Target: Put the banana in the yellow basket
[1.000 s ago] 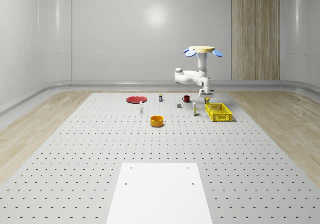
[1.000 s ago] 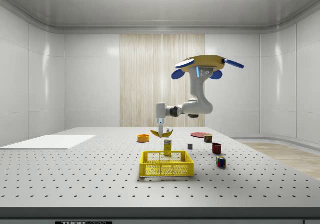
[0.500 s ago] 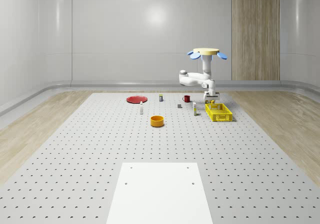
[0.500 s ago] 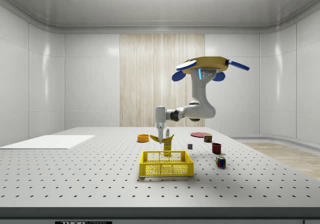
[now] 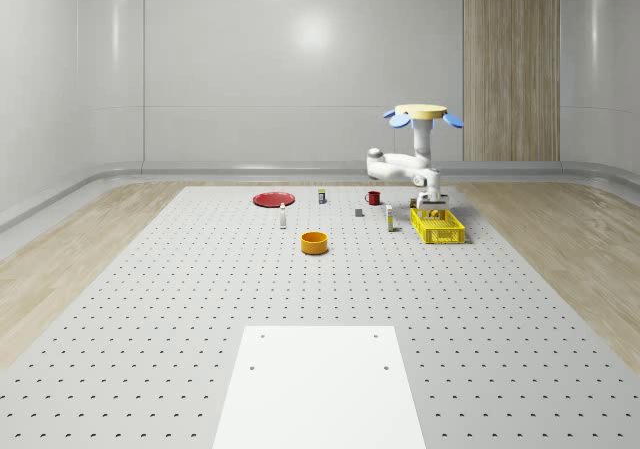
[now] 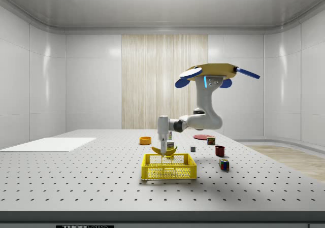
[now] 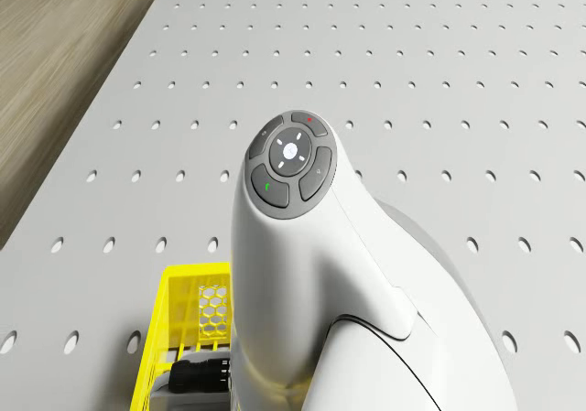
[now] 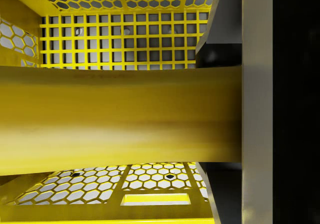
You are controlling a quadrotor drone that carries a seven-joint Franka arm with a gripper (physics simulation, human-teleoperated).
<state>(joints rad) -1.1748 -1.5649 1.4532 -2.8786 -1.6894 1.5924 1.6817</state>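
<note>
1. Perforated grey table (image 5: 200, 289), white-panelled room, wood strip on the back wall.
2. Drone (image 6: 216, 74) hovers beside the yellow basket (image 6: 169, 166), near the table's far right corner in the whole-scene view.
3. Gripper (image 6: 163, 148) clamped on the banana (image 6: 165, 150), at the basket's rim.
4. Orange bowl (image 5: 315, 242) mid-table.

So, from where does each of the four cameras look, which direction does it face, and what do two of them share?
Whole-scene view: high at the table's end, facing the hovering drone over the yellow basket.
Side view: at table height beside the basket, showing drone, arm and banana.
Drone view: on the drone, facing down along the arm.
Wrist view: facing down past the end effector at banana and basket floor.
Shared: every view shows the basket.
</note>
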